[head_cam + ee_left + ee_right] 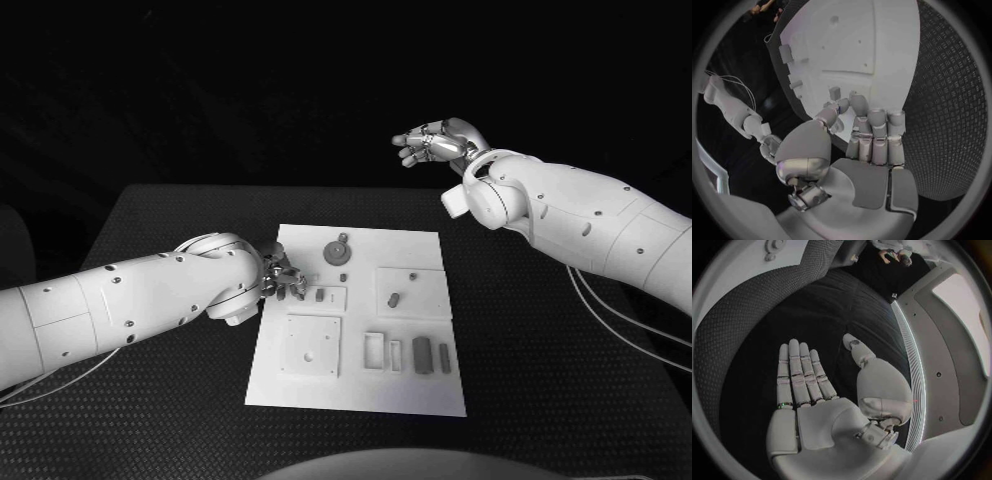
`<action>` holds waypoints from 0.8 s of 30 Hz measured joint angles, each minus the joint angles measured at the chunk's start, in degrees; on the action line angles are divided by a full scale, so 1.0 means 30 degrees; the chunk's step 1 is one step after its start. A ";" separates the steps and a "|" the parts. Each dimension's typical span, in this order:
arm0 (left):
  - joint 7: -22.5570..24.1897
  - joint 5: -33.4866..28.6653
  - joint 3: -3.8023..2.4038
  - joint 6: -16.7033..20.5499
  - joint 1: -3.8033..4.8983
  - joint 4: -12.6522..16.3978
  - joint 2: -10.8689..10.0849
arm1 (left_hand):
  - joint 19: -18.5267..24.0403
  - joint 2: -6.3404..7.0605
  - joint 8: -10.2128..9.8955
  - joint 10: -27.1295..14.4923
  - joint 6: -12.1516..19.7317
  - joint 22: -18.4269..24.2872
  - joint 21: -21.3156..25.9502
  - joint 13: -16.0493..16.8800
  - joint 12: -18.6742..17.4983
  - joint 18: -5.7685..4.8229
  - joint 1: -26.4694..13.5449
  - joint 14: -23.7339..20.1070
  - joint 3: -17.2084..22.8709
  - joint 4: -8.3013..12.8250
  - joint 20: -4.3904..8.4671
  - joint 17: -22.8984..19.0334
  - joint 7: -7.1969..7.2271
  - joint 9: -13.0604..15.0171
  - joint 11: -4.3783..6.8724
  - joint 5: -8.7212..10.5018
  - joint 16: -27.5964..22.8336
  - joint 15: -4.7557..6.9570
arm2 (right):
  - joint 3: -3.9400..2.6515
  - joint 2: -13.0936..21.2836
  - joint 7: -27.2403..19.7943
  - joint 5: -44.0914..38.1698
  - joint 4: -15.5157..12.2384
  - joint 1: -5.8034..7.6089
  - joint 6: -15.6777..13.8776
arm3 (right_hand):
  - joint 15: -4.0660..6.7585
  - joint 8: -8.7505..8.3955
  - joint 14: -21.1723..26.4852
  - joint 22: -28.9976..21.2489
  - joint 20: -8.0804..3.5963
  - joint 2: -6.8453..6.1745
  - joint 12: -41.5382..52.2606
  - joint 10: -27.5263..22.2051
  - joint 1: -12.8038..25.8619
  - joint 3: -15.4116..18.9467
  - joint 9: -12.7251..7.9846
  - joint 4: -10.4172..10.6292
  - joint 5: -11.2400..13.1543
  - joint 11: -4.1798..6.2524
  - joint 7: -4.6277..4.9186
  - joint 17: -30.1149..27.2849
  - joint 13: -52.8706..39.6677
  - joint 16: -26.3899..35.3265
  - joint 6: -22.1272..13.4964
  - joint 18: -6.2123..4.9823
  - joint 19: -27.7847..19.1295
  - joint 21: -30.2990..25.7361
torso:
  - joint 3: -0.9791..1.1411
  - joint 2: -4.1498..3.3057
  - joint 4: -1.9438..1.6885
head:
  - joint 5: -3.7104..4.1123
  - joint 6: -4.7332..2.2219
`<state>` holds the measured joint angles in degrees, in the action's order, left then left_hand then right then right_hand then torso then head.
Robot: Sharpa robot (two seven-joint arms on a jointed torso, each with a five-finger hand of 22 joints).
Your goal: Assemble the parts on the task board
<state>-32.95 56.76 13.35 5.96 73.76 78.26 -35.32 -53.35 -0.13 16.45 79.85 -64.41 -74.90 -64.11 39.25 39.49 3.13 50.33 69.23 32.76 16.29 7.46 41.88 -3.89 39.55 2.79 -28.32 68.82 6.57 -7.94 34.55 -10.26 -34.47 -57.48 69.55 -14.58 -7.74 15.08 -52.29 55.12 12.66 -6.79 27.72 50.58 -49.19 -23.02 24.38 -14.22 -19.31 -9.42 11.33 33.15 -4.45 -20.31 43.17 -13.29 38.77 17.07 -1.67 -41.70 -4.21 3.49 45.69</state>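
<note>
Several parts (421, 353) lie loose on the task board (418, 392) — most work remains; left hand (283, 277) pinches a small part, right hand (440, 141) hovers empty, fingers apart.

Two smooth white plastic arms, the left arm (130, 300) and right arm (591, 225), have rounded shells dotted with small dark screws. Thin pale cables (635, 325) trail beneath them. Each ends in a silver, segmented metal hand, left hand (281, 278) and right hand (440, 142), with grey-padded fingers (878, 135).

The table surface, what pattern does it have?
The table has a fine raised diamond-like texture, seen best in the left wrist view.
</note>
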 measured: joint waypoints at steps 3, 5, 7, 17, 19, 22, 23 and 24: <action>0.0000 0.0348 -0.0014 -0.0168 0.0018 0.0032 0.0068 | 0.0000 0.0000 0.0014 0.0006 -0.0014 0.0000 0.0000 -0.0001 0.0000 -0.0003 0.0000 0.0000 0.0000 0.0000 0.0000 0.0000 0.0009 0.0261 -0.0001 0.0067 0.0000 0.0000 | 0.0000 -0.0002 0.0001 0.0000 -0.0015 0.0000 0.0002 | 0.0000 0.0000 0.0000 0.0006 0.0000 0.0000 0.0000 0.0000 0.0000 0.0000 0.0000 0.0000 0.0000 0.0000 0.0000 0.0000 -0.0001 0.0000 0.0000 0.0001 0.0000 0.0000 | 0.0000 0.0000 0.0002 | 0.0009 0.0007; 0.0000 0.0515 -0.0018 -0.0259 0.0024 0.0040 0.0086 | 0.0001 0.0000 0.0015 0.0008 -0.0016 0.0001 0.0000 -0.0001 0.0000 -0.0004 0.0001 0.0000 0.0000 0.0000 -0.0001 0.0000 0.0010 0.0414 0.0000 0.0067 0.0000 0.0000 | 0.0000 -0.0002 0.0002 0.0000 -0.0016 0.0000 0.0002 | 0.0000 0.0000 -0.0001 0.0006 0.0000 0.0000 0.0000 0.0000 0.0000 0.0000 -0.0001 0.0000 0.0000 0.0000 0.0000 0.0000 -0.0001 0.0000 0.0000 0.0001 0.0000 0.0000 | 0.0000 -0.0002 0.0005 | 0.0013 0.0009; 0.0002 0.0691 -0.0020 -0.0330 0.0028 0.0053 0.0110 | 0.0001 -0.0001 0.0015 -0.0004 -0.0017 -0.0008 0.0000 -0.0001 0.0000 -0.0006 0.0002 0.0000 -0.0001 0.0000 -0.0001 0.0000 0.0010 0.0542 -0.0014 0.0068 0.0000 0.0000 | 0.0000 -0.0001 0.0003 0.0000 -0.0016 0.0000 0.0003 | 0.0000 0.0000 0.0000 0.0006 0.0000 0.0000 0.0000 0.0000 0.0000 0.0000 0.0000 0.0000 0.0000 0.0000 0.0000 0.0000 0.0010 0.0000 0.0000 0.0000 0.0000 0.0001 | 0.0000 -0.0002 0.0005 | 0.0022 0.0018; 0.0232 0.0930 0.0031 -0.0717 -0.0085 0.0321 0.0402 | 0.0002 -0.0008 0.0088 0.0001 -0.0057 -0.0013 -0.0077 0.0105 0.0273 -0.0008 0.0010 0.0000 -0.0004 0.0000 -0.0001 0.0002 0.0000 0.0671 -0.0022 0.0070 0.0212 0.0000 | 0.0000 -0.0004 0.0004 0.0001 -0.0020 0.0000 0.0006 | 0.0001 0.0000 -0.0001 0.0004 0.0000 0.0000 0.0000 0.0000 0.0000 -0.0001 0.0001 -0.0001 0.0000 0.0000 -0.0067 0.0000 0.0018 0.0000 -0.0071 -0.0001 0.0000 0.0000 | 0.0002 -0.0002 0.0002 | 0.0053 0.0031; 0.0281 0.0990 0.0031 -0.0789 -0.0086 0.0303 0.0392 | 0.0002 -0.0007 0.0090 0.0001 -0.0058 -0.0013 -0.0077 0.0129 0.0279 -0.0009 0.0010 0.0001 -0.0005 0.0000 -0.0001 0.0002 -0.0001 0.0671 -0.0022 0.0030 0.0285 0.0000 | 0.0000 -0.0008 0.0005 0.0001 -0.0029 0.0000 0.0007 | 0.0001 0.0000 -0.0001 0.0004 0.0000 0.0000 0.0000 0.0000 0.0000 -0.0001 0.0001 -0.0001 0.0000 0.0000 -0.0067 0.0000 0.0017 0.0000 -0.0071 0.0000 0.0000 0.0000 | -0.0004 -0.0002 -0.0002 | 0.0055 0.0029; 0.0330 0.1052 0.0031 -0.0860 -0.0090 0.0253 0.0385 | -0.0002 -0.0008 0.0094 0.0004 -0.0060 -0.0012 -0.0077 0.0132 0.0279 -0.0008 0.0010 0.0000 -0.0007 -0.0001 0.0003 0.0002 -0.0001 0.0671 -0.0025 -0.0080 0.0285 0.0000 | 0.0000 -0.0001 0.0005 0.0001 -0.0029 0.0000 0.0007 | 0.0001 0.0000 -0.0002 0.0003 -0.0001 0.0000 0.0000 0.0000 0.0000 0.0000 0.0001 -0.0001 0.0000 0.0000 -0.0066 0.0000 0.0024 0.0000 -0.0071 -0.0001 0.0000 0.0000 | -0.0011 0.0000 -0.0002 | 0.0057 0.0015; 0.0342 0.1075 0.0031 -0.0875 -0.0091 0.0241 0.0384 | -0.0044 -0.0008 0.0097 0.0022 -0.0061 -0.0012 -0.0077 0.0150 0.0299 -0.0014 0.0010 0.0000 -0.0008 -0.0001 0.0045 0.0002 -0.0002 0.0671 -0.0043 -0.0081 0.0354 0.0001 | 0.0000 0.0003 0.0005 0.0002 -0.0029 0.0000 0.0008 | 0.0001 0.0000 -0.0002 0.0003 -0.0001 0.0000 0.0000 0.0000 0.0000 -0.0001 0.0001 -0.0001 0.0000 0.0000 -0.0067 0.0000 0.0033 0.0000 -0.0071 0.0000 0.0000 0.0000 | -0.0011 0.0000 -0.0004 | 0.0057 0.0011; 0.0354 0.1103 0.0031 -0.0886 -0.0091 0.0232 0.0384 | -0.0067 -0.0008 0.0098 0.0029 -0.0061 -0.0011 -0.0077 0.0159 0.0370 -0.0021 0.0010 0.0000 -0.0008 -0.0002 0.0068 0.0003 -0.0002 0.0670 -0.0050 -0.0084 0.0371 0.0001 | 0.0000 0.0005 0.0005 0.0002 -0.0028 0.0000 0.0008 | 0.0002 0.0000 -0.0002 0.0004 0.0000 0.0000 0.0000 0.0000 0.0000 -0.0001 -0.0001 -0.0001 0.0000 0.0000 -0.0066 0.0000 0.0032 0.0000 -0.0071 0.0001 0.0000 0.0000 | -0.0011 0.0000 -0.0007 | 0.0057 0.0009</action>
<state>-31.89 60.07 13.45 3.30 73.48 78.95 -34.17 -53.55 -0.15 16.74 79.94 -64.60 -74.94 -64.34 39.73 40.60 3.06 50.36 69.23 32.74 16.28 7.66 41.89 -3.89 41.56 2.64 -28.57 69.93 6.57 -7.94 34.56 -10.25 -34.47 -57.56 69.55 -14.56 -7.74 15.08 -52.29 55.13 12.66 -6.79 27.72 50.58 -49.19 -23.02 24.38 -14.22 -19.31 -9.42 11.13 33.15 -4.35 -20.31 42.95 -13.29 38.77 17.07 -1.70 -41.70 -4.23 3.66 45.72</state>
